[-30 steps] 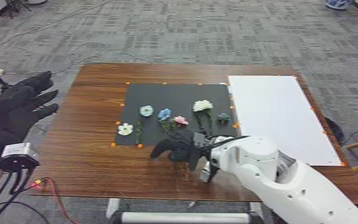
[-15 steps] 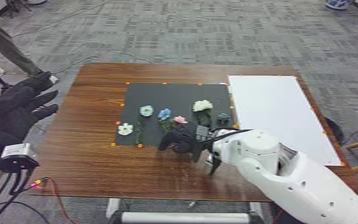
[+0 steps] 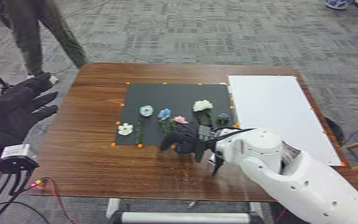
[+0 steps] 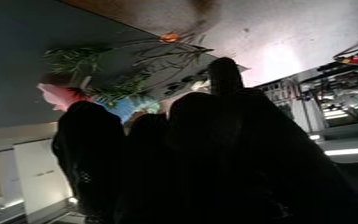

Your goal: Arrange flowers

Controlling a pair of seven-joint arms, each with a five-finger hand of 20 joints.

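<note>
A brown wooden table (image 3: 87, 170) is covered in part by a white board (image 3: 282, 115) on the right and, beside it, by a black mat (image 3: 180, 92). The left hand (image 3: 14, 112) is held off the table's left side, released, its fingers spread. The right hand (image 3: 189, 142) is held at the mat's near edge, its fingers nearly closed; whether a stem is touched cannot be told. Six flowers are laid on the mat. The large white flower (image 3: 202, 105) is set farthest from the near edge, right of the middle, with a dark green flower (image 3: 223, 117) beside it. To their left, a pink flower (image 3: 180, 120), a blue flower (image 3: 165, 114), a pale blue flower (image 3: 146, 111) and a small white flower (image 3: 125, 129) are spaced. The mat is bordered by small orange markers (image 3: 141, 146).
</note>
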